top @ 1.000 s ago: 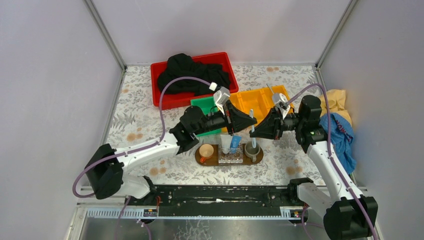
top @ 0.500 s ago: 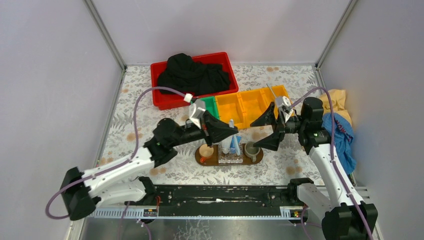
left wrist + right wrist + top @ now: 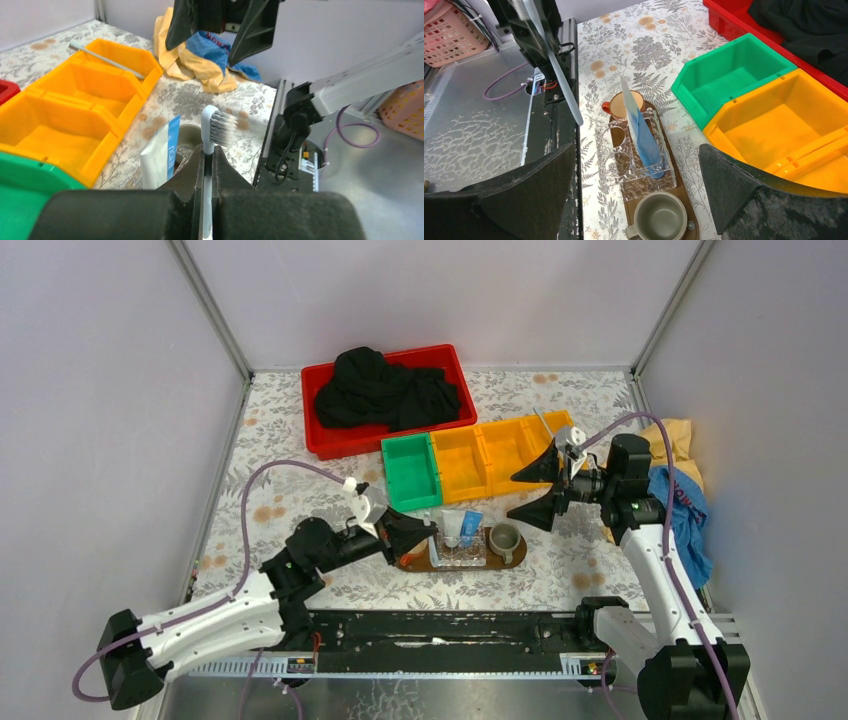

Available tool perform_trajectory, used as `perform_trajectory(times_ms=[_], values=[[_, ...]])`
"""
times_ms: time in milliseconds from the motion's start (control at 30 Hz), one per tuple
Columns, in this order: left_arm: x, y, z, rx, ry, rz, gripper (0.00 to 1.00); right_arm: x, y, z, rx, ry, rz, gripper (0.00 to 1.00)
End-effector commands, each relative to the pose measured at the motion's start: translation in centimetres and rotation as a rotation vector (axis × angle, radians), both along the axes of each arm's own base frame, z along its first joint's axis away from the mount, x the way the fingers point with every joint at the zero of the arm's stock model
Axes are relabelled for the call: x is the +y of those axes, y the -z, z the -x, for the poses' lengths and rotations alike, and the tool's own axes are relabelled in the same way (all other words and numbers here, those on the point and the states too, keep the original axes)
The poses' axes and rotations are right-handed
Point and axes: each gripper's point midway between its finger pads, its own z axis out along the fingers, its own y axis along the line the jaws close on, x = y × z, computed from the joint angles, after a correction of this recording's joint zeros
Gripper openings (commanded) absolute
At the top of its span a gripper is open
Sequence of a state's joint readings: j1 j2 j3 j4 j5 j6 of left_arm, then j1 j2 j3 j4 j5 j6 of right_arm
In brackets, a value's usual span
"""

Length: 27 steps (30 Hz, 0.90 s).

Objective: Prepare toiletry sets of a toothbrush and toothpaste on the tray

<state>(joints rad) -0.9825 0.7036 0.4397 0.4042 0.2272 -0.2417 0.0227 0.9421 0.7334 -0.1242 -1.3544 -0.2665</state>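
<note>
The left gripper point(image 3: 207, 155) is hanging well above the table, just off the left end of the tray point(image 3: 680, 190). Its fingers are pressing tight on the toothbrush point(image 3: 206, 124), pinching the thin white handle, and the bristled head is sticking out past the tips. From the other side, the handle is showing as a pale slanted stick in the air beside the tray, not touching it.

The right gripper point(image 3: 520, 500) is hovering above the right end of the tray with its fingers spread wide and nothing between them.

On the tray a clear holder point(image 3: 614, 150) is sitting in the middle, and the toothpaste point(image 3: 640, 127), white and blue, is standing upright in it. A grey cup point(image 3: 660, 218) is standing at the right end and a brown cup point(image 3: 620, 106) at the left end, both on the board.

Behind the tray a yellow bin point(image 3: 490, 455) is sitting next to a green bin point(image 3: 410, 472). A second toothbrush point(image 3: 105, 59) is lying slanted across the far yellow compartment, well apart from both grippers.
</note>
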Motion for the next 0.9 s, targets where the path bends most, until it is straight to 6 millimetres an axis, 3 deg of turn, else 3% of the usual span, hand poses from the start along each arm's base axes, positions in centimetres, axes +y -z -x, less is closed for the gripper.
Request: perform_trajectory(times_ms=[0, 300, 867], values=[[0.2, -1.8, -1.1, -0.103, -0.063, 0.094, 0.0, -0.4, -1.0, -0.8, -0.063, 0.024, 0.011, 0.99], [-0.4, -2.9, -1.7, -0.136, -0.073, 0.143, 0.0, -0.5, -0.8, -0.9, -0.064, 0.03, 0.012, 0.99], [-1.1, -1.6, -3.3, -0.17, -0.132, 0.133, 0.0, -0.5, -0.8, -0.9, -0.06, 0.025, 0.009, 1.0]])
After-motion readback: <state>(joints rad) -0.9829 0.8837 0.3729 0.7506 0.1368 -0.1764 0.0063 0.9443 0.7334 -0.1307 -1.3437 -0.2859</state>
